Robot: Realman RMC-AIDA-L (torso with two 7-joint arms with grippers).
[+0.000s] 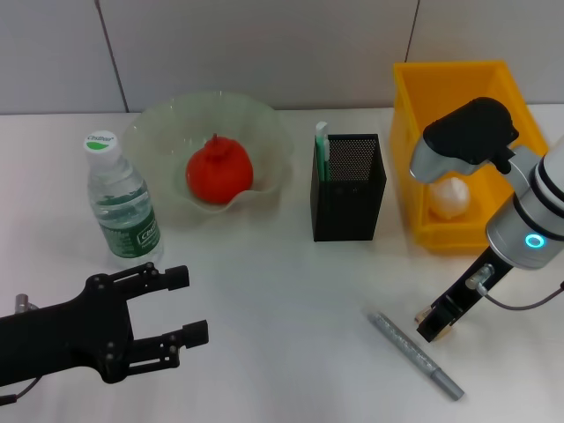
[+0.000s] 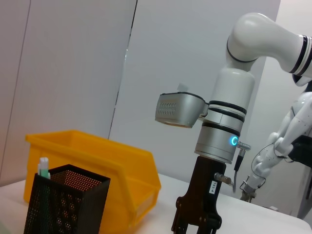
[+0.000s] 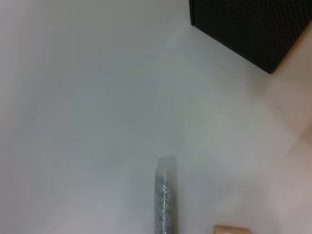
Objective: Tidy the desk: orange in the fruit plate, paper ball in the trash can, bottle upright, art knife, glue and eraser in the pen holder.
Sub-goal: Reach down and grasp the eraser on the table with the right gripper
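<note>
The left hand (image 1: 181, 333) is being held open and empty low over the counter (image 1: 282, 291), seemingly parked. Behind it the bottle (image 1: 122, 207) is already standing upright and the orange (image 1: 218, 172) is lying in the fruit plate (image 1: 264, 132). One green-and-white item is being kept in the pen holder (image 1: 348, 187); the paper ball (image 1: 449, 198) is lying in the trash can (image 1: 407, 159). The art knife (image 1: 414, 354) is lying flat, just beside the right hand (image 1: 436, 322), whose grip cannot be told.

The trash can (image 1: 414, 150) hides part of the paper ball (image 1: 449, 198); its right side is cut off.
</note>
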